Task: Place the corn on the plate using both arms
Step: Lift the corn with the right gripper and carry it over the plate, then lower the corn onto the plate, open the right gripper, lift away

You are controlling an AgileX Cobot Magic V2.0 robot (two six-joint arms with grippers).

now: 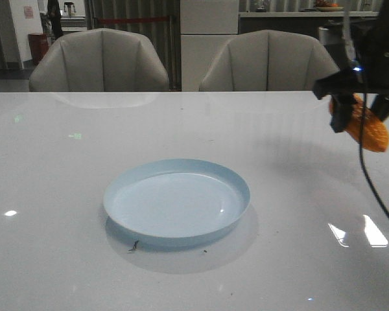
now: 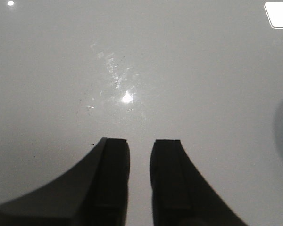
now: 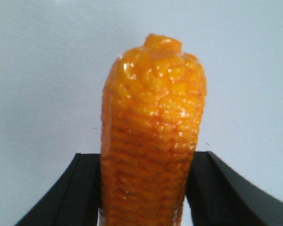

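2 grey padded chairs [image 1: 98,59] stand behind the glossy white table [image 1: 52,194]. On it sits 1 round, shallow, pale blue plate [image 1: 177,202], nothing on it. The left gripper [image 2: 139,155], seen only in its wrist view, hovers over bare table, its 2 black fingers a narrow gap apart, holding nothing. At far right, the right gripper [image 1: 356,116] is clamped on 1 orange, bumpy plastic corn cob [image 1: 369,129], held in the air well right of the plate.

Glossy white table [image 1: 65,194] — two grey padded chairs [image 1: 100,61] [image 1: 269,61] behind its far edge.
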